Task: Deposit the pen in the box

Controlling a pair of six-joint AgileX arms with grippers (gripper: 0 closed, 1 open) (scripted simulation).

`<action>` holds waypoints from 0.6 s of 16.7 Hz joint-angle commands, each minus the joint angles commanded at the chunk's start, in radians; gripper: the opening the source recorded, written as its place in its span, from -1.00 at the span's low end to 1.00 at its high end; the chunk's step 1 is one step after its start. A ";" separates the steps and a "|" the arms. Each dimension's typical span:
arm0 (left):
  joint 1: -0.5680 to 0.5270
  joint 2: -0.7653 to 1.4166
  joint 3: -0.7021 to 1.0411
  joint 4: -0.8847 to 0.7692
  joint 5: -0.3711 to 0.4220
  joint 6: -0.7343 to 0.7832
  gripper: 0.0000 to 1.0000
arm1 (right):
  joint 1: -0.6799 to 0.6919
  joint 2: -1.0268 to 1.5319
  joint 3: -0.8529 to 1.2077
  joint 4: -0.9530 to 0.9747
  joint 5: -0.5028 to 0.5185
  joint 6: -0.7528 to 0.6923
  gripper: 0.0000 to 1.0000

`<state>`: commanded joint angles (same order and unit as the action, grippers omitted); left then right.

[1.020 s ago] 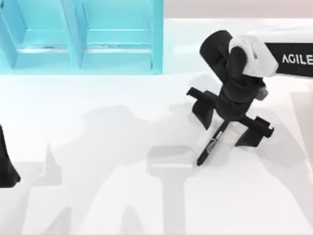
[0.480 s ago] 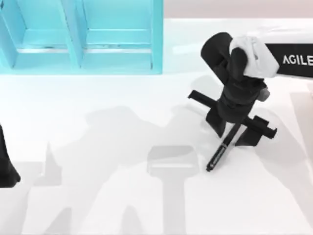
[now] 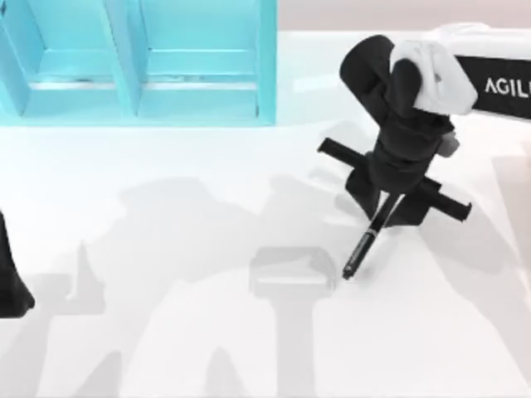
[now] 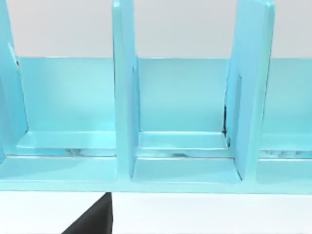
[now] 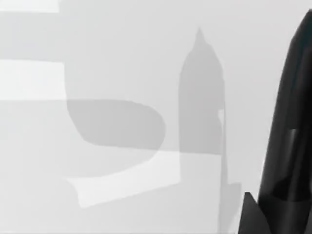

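Note:
The pen [image 3: 363, 246] is slim and black and slants down-left out of my right gripper [image 3: 387, 206], right of the table's centre. The gripper's fingers are shut on the pen's upper end, and its lower tip is near the white tabletop. In the right wrist view a long black shape [image 5: 291, 122] stands close along one edge over the table. The box [image 3: 265, 75] is a turquoise open tray with upright dividers at the back left, well away from the pen. The left wrist view looks into the box's compartments [image 4: 124, 97]. My left arm [image 3: 10, 282] is parked at the left edge.
The white table [image 3: 182, 332] carries only grey shadows of the arms across its middle and front. The box's tall right wall stands between its compartments and the right arm.
The right gripper's fingers have come together onto the pen. The pen's lower tip has shifted a little to the right and up from where it lay.

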<state>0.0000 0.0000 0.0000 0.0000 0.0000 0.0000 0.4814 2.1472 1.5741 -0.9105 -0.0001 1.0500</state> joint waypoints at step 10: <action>0.000 0.000 0.000 0.000 0.000 0.000 1.00 | -0.008 -0.074 0.194 -0.280 0.000 0.000 -1.00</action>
<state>0.0000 0.0000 0.0000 0.0000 0.0000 0.0000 0.4736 2.0728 1.7680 -1.1908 -0.0004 1.0504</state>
